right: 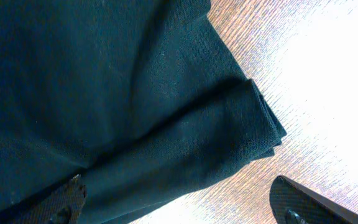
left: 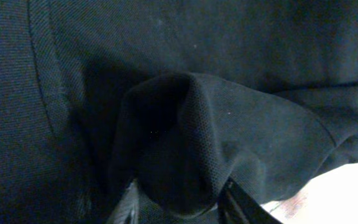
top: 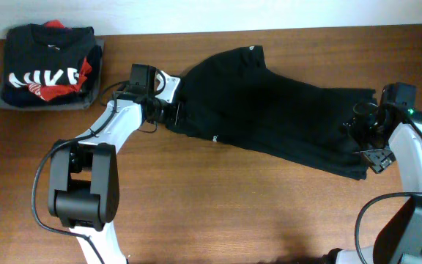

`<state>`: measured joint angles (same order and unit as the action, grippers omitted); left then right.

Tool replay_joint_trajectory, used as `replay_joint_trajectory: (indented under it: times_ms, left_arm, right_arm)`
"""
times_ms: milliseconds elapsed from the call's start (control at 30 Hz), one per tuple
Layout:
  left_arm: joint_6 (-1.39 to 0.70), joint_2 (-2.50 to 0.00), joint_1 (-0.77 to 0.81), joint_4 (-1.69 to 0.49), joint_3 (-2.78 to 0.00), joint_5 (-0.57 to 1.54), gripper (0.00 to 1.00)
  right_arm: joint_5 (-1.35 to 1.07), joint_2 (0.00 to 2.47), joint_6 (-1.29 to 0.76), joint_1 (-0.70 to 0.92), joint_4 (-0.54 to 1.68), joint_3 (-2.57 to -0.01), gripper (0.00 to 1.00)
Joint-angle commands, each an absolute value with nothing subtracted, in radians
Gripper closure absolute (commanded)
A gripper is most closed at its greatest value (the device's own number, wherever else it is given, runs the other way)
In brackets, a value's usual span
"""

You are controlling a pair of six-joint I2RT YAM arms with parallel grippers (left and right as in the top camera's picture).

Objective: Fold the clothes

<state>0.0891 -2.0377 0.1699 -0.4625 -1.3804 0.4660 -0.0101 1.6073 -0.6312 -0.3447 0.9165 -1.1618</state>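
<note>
Overhead view: clothes [top: 269,117] sprawled slantwise mid-table [top: 211,213], rumpled, no neat fold yet; most folding looks left | left wrist: left gripper [left: 176,202] closing on raised fabric ridge | right wrist: right gripper [right: 182,204] fingers wide apart, astride doubled hem corner, holding nothing

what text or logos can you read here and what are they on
"NIKE", as best it reads: big white letters on the folded black top.
Tiny white mark on the black shirt: too small to read.
Pale label at its neck: too small to read.
</note>
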Motion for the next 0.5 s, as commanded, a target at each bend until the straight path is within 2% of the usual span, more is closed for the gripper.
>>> replay_joint_trajectory:
  times_ms: [0, 100, 200, 467]
  left_arm:
    - [0.107, -2.048, 0.179, -0.463, -1.394, 0.509, 0.75]
    - [0.107, -2.048, 0.191, -0.464, -1.394, 0.513, 0.85]
    - [0.106, -2.048, 0.200, -0.463, -1.395, 0.513, 0.99]
    - [0.036, -2.048, 0.200, -0.453, -1.459, 0.591, 0.99]
  right_arm:
    - [-0.015, 1.594, -0.632, -0.347, 0.922, -1.179, 0.01]
    - [-0.015, 1.594, -0.632, -0.347, 0.922, -1.179, 0.01]
    - [-0.015, 1.594, -0.632, -0.347, 0.921, -1.179, 0.01]
    - [-0.015, 1.594, -0.632, -0.347, 0.920, -1.179, 0.01]
